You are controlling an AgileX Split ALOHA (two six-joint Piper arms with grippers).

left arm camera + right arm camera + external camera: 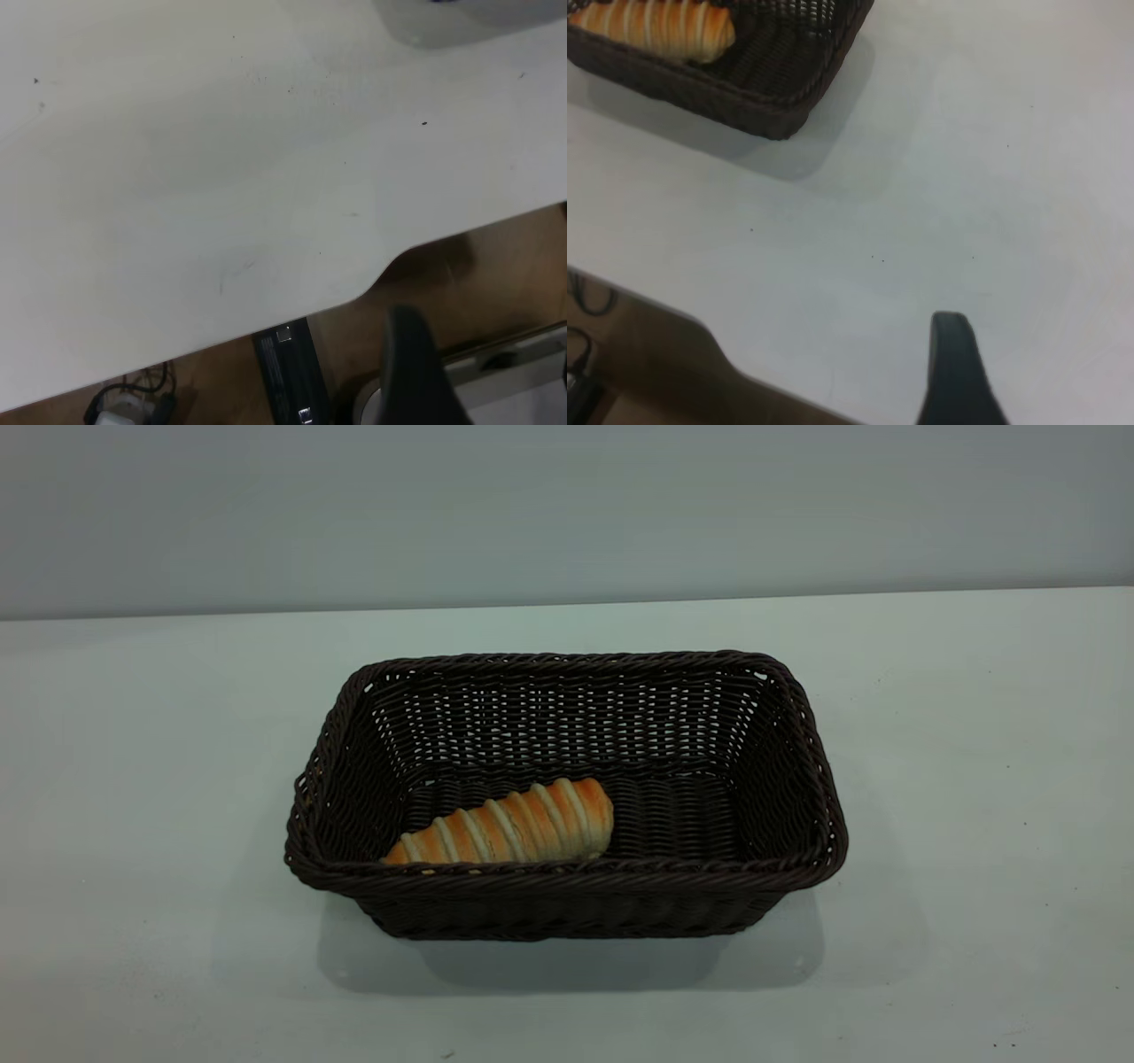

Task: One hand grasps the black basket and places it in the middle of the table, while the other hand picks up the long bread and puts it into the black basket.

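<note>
The black basket (567,797) stands upright in the middle of the table (974,797). The long bread (509,828) lies inside it on the basket floor, against the front-left wall, tapered end towards the left. The right wrist view also shows a corner of the basket (780,97) with the bread (656,27) in it. Neither arm shows in the exterior view. My left gripper (416,372) hangs over the table's edge, away from the basket. My right gripper (952,372) is above bare table near the edge, well apart from the basket.
The table edge has a curved notch (390,261). Below it, a brown floor holds a black box (288,372) and cables (124,403). More cables lie past the edge in the right wrist view (580,354). A grey wall (567,505) stands behind the table.
</note>
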